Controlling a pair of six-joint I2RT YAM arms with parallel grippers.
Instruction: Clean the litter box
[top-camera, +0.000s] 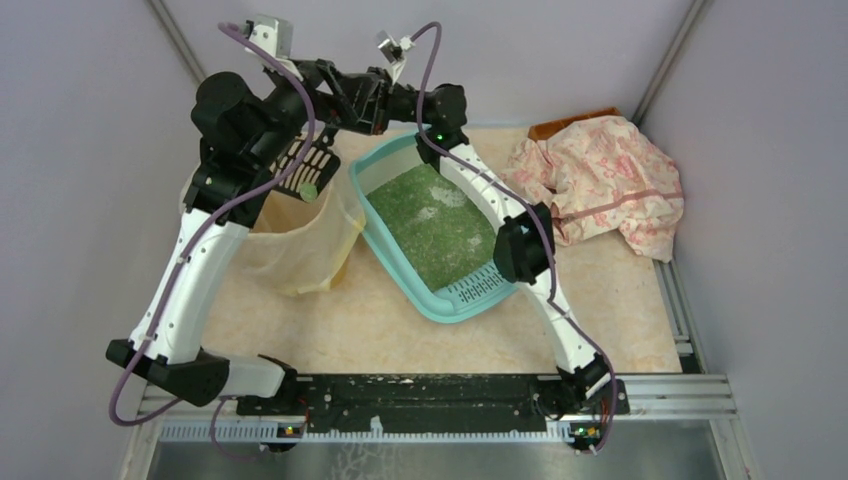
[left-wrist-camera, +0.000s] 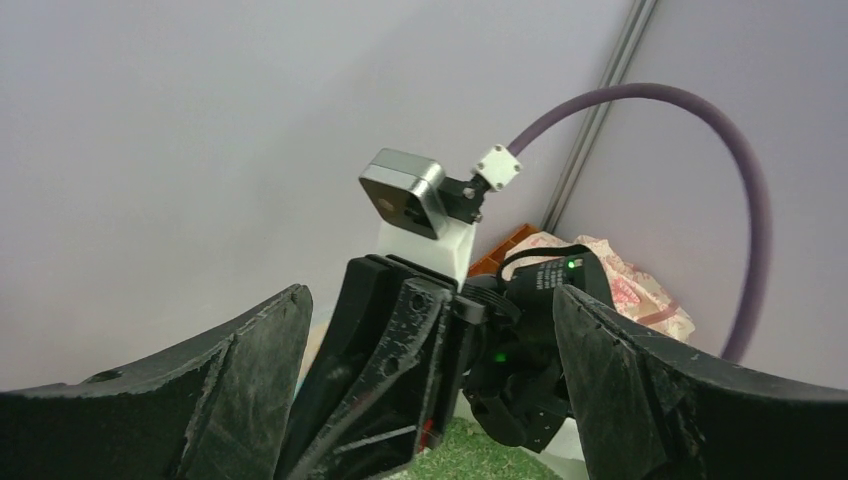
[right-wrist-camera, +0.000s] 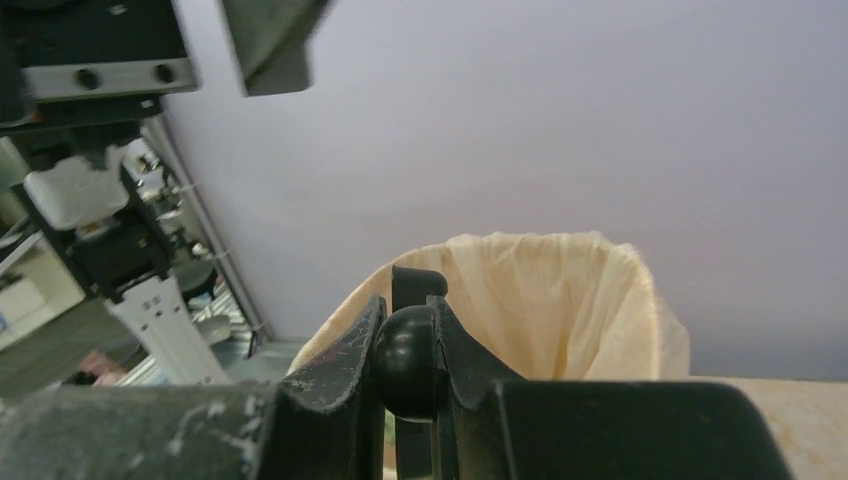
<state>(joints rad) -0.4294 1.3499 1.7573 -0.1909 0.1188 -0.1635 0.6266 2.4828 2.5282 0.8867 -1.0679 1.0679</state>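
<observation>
Litter box sits mid-bench at an angle, grate end toward the arm bases, just R of the bin. Prob. stiff moulded plastic: light by itself but weighted by the bed of green granules, which are loose & would slide or spill if tipped. The shell looks smooth, likely slippery, so best hold is the rolled rim on a long side or the grate end, kept level. Pale patches in the granules look like the bits to lift out, w/ a scoop rather than by moving the box. Room: plain lilac-grey walls close on three sides, little elbow space. Bench is flat marbled beige, low grip I'd guess. Bin has a soft beige bag w/ a floppy lip. Crumpled floral cloth lies far R. Black slotted scoop hangs over the bin mouth. R pincer is nearly closed on a black round-ended handle, prob. the scoop's, though the join is hidden under the arms. L pincer gapes wide, holding nothing, facing the R one.
</observation>
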